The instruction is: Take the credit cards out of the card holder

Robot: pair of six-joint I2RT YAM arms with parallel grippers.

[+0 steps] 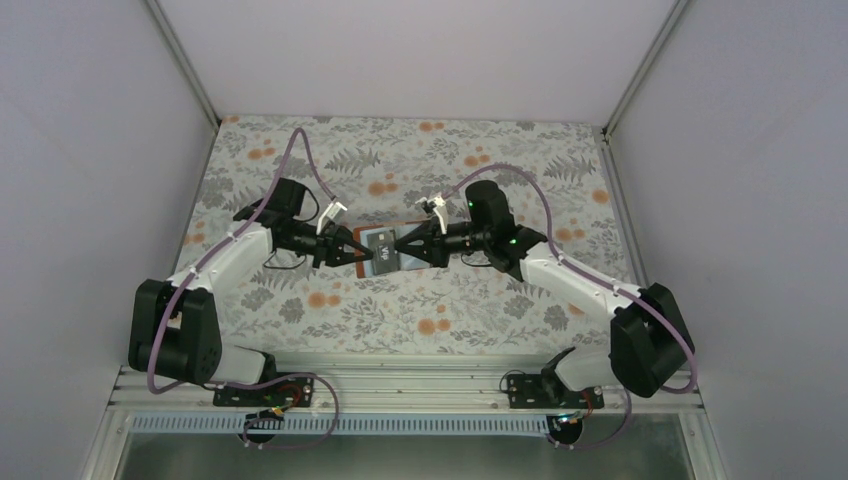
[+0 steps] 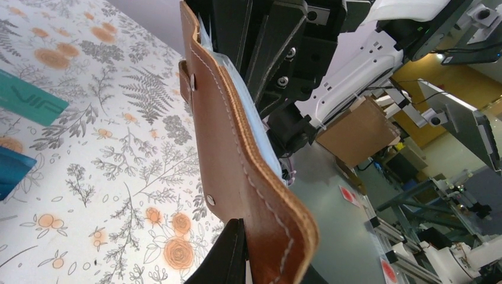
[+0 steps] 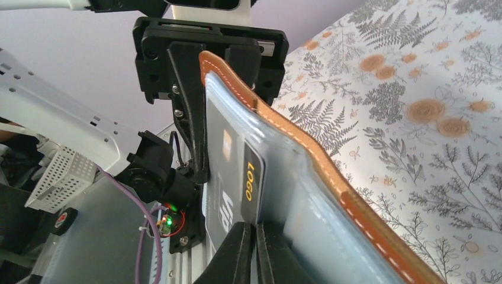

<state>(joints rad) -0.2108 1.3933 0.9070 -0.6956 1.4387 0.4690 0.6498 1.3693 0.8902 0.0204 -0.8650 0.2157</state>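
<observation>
The brown leather card holder [image 1: 385, 262] is held open above the table between both grippers. My left gripper [image 1: 352, 250] is shut on its brown edge; in the left wrist view the card holder [image 2: 231, 136] fills the middle and my gripper [image 2: 266, 257] clamps its lower corner. My right gripper [image 1: 404, 245] is shut on the black card [image 1: 377, 241]. In the right wrist view the black card [image 3: 234, 171], with white marks and a yellow "LOGO", sticks out of a pale blue-grey pocket [image 3: 308, 201] of the holder, pinched by my gripper [image 3: 256, 251]. A teal-green card [image 2: 29, 103] and a blue card [image 2: 12, 168] lie on the table. The pale pink card is out of view.
The table is covered by a floral cloth [image 1: 400, 160] and boxed in by grey walls [image 1: 90, 150] on the left, right and back. An aluminium rail [image 1: 400, 385] with the arm bases runs along the near edge.
</observation>
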